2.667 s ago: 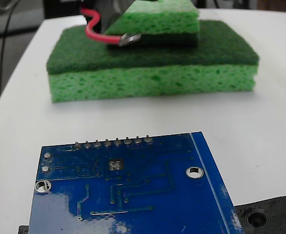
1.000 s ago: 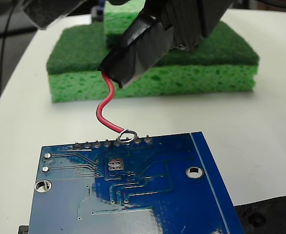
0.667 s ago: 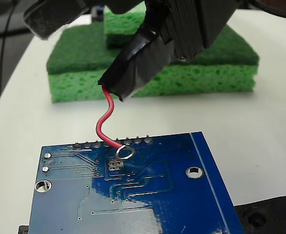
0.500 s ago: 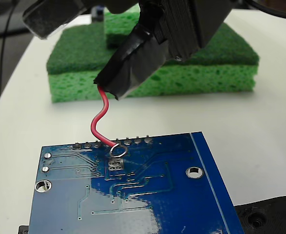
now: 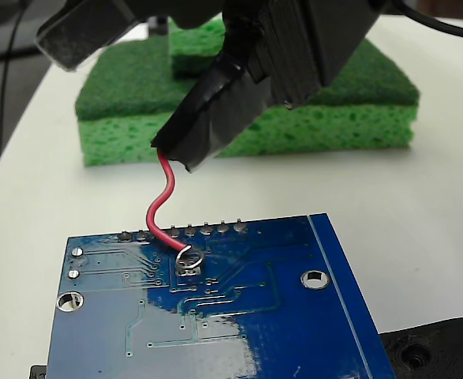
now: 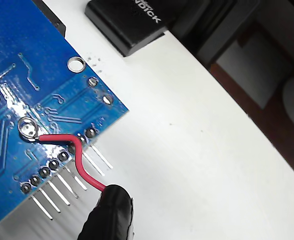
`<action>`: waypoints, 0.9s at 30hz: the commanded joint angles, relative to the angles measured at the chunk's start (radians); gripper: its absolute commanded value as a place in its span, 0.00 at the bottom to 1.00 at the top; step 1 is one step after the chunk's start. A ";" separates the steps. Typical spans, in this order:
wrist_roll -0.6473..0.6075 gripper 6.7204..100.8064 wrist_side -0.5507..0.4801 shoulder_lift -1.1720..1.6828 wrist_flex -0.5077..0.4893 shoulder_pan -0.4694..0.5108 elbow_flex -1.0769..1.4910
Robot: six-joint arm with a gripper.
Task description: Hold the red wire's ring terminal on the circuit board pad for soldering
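White table (image 5: 444,197) bears one circuit board (image 5: 278,316); hand (image 5: 185,150) grips one red wire (image 5: 162,201).

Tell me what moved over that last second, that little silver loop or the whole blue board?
The loop moved. The pincer carried the red wire toward the camera and slightly left in the fixed view, so the ring terminal went from the row of solder joints at the circuit board's far edge to over the pad. The board, the green sponges and the grip on the wire stayed put.
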 commanded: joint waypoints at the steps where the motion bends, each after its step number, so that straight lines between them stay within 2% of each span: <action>1: 0.000 0.99 0.003 0.005 0.003 -0.002 -0.012; 27: 0.009 0.99 0.002 -0.017 0.037 -0.003 -0.035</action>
